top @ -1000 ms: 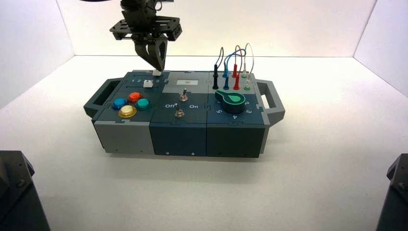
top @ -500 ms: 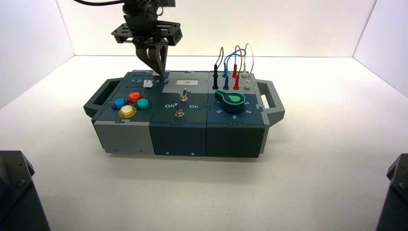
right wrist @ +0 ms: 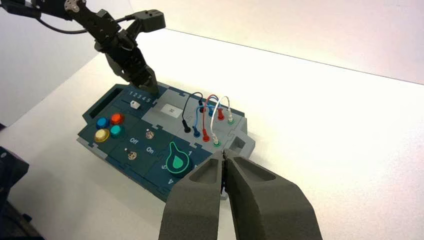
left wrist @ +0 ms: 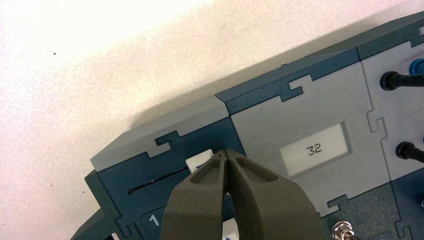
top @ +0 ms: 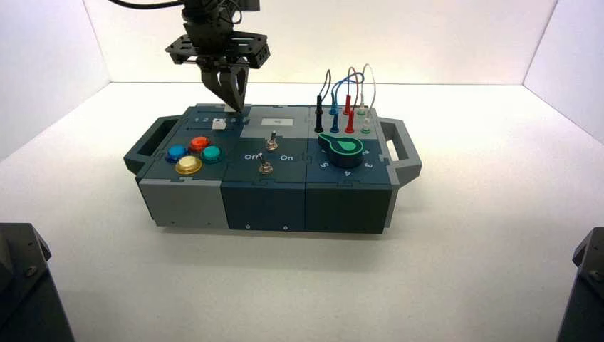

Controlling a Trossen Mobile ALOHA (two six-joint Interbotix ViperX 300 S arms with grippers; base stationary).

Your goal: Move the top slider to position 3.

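Blue and yellow buttons: the blue one (top: 176,153) and yellow one (top: 189,165) sit near the box's (top: 263,206) front left corner.
Red and green buttons: red (top: 199,144) and green (top: 211,154) are just to their right.
Position 3: the white digit 3 (right wrist: 139,97) is mid-row in the straight 1-to-5 scale, between the two sliders' tracks.
Lower slider: white knob (top: 219,124), in front of that scale.
Top slider: white knob (left wrist: 199,160) by the box's back edge, past the 3 towards the 5 end.
My left gripper: (left wrist: 225,152) tips down at the top slider's right side, fingers together; can't tell if they're touching it.
Display: (left wrist: 314,149) reads 32, back middle.
Toggles: two metal ones (top: 272,142) (top: 265,168), middle panel.
Knob: green-edged dial (top: 345,152), right panel, wires (top: 349,82) behind it.
My right gripper: (right wrist: 224,152) idle, off the box's right side, fingers together.
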